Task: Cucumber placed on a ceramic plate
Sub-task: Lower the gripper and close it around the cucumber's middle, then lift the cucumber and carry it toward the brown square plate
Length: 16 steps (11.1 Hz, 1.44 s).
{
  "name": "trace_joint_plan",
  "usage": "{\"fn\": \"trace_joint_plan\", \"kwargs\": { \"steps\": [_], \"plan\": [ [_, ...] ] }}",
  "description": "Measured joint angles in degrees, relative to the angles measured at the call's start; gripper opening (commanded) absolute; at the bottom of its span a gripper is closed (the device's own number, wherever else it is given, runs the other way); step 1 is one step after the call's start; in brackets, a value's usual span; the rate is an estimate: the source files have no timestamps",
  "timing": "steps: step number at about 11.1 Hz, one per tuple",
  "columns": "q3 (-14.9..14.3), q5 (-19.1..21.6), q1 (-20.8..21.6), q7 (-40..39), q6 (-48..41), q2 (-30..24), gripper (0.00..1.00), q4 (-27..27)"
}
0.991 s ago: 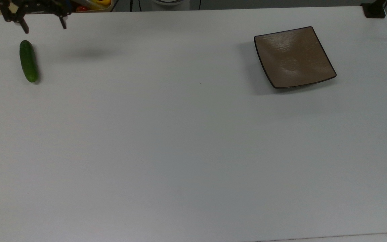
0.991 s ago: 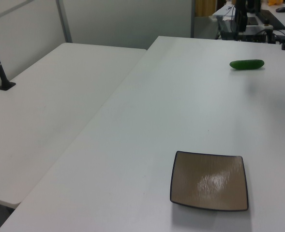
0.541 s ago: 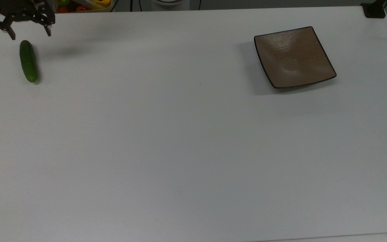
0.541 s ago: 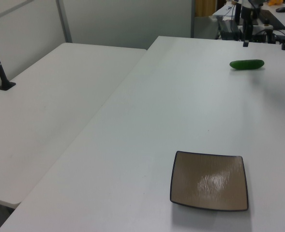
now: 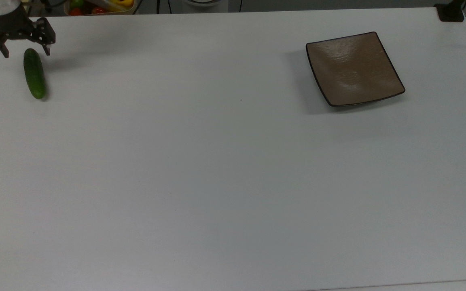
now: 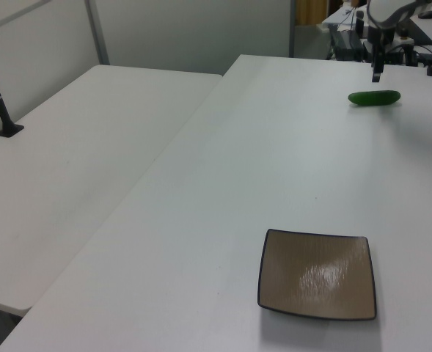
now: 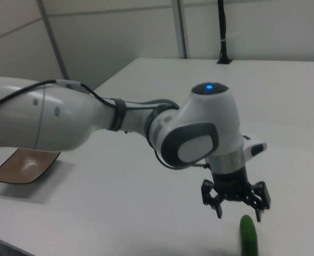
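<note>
Since a second ago your gripper slid toward the table's far left corner in the top view and dropped; its fingers now hang, spread wide, well above the far end of the cucumber without touching. Cucumber lies flat near that corner, unmoved. Ceramic plate sits well apart near the far right corner. Right view shows the white arm and blue light; left view shows a second table.
</note>
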Motion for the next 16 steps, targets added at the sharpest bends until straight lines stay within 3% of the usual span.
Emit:
{"fn": "trace_joint_plan", "kwargs": {
  "steps": [8, 9, 14, 16],
  "plan": [
    [0.0, -0.2, -1.7, 0.0, 8.0, 6.8, 0.97, -1.9],
    [0.0, -0.2, -2.0, 0.0, 8.5, 7.6, 0.90, -2.0],
    [0.0, -0.2, -2.1, -0.1, 8.5, 8.0, 0.28, -2.1],
    [0.0, -0.4, -2.1, -0.2, 8.6, 8.0, 0.13, -2.1]
  ]
}}
